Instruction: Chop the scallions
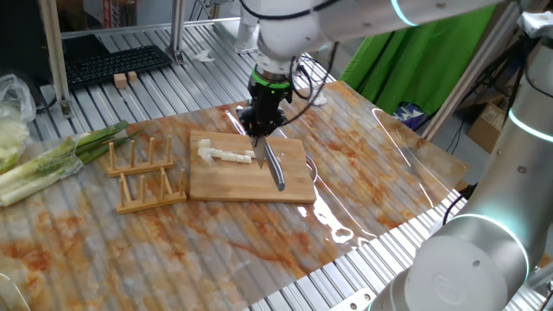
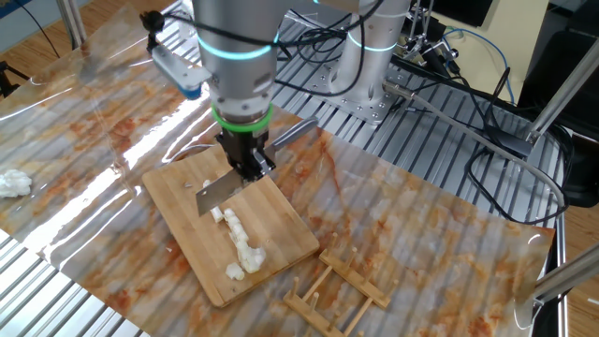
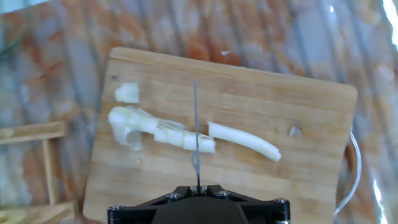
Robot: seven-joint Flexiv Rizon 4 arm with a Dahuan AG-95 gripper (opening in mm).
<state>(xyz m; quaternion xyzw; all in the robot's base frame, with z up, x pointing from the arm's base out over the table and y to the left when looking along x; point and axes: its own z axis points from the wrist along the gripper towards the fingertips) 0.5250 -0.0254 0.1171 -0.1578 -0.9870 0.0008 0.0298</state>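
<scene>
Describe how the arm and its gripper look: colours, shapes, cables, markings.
The arm is built of thick rounded silver-grey segments with glowing teal-to-green light rings at the joints. The gripper is a compact black block under a bright green ring, with short black jaws. Black cables loop beside the wrist. No lettering can be made out.

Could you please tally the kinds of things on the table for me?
Cutting board: 1
Knife: 1
Wooden rack: 1
Leek bunch: 1
Scallions on the board: 1 row of cut pieces
Total: 5
</scene>
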